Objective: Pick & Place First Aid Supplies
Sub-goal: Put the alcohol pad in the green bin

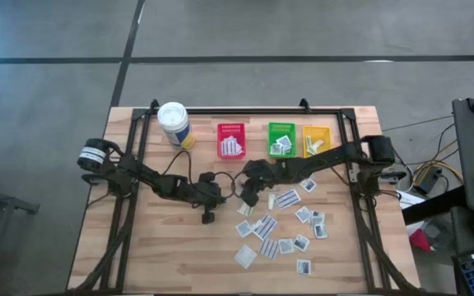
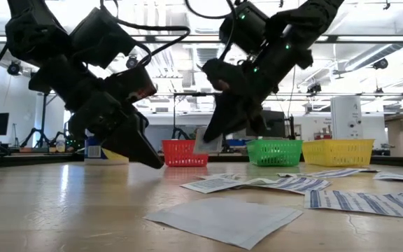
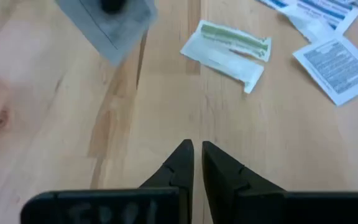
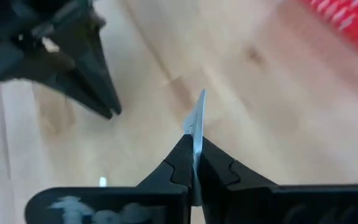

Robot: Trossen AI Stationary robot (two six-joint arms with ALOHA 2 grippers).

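Observation:
Several small white first aid packets (image 1: 286, 226) lie flat on the table's right half, some with blue prints. One green-striped packet (image 3: 229, 48) lies ahead of my left gripper. My right gripper (image 4: 194, 146) is near the table's middle (image 1: 249, 193), shut on a white packet (image 2: 208, 143) and raised above the wood. My left gripper (image 3: 197, 155) is shut and holds nothing. It points down at bare wood just left of the right gripper (image 1: 208, 215), tip close to the table (image 2: 154, 162). My right gripper pinches one white packet between its two fingers, by an edge (image 4: 196, 138). In the right wrist view the packet is seen edge-on, standing out past the fingertips. The fingers slant down from the far right, and the packet (image 2: 208, 143) is lifted clear of the table.
A red bin (image 1: 231, 141), a green bin (image 1: 281, 138) and a yellow bin (image 1: 317, 140) stand in a row at the far edge, each with packets inside. A white canister with a yellow label (image 1: 174, 123) stands left of them. Bare wood lies to the left and near.

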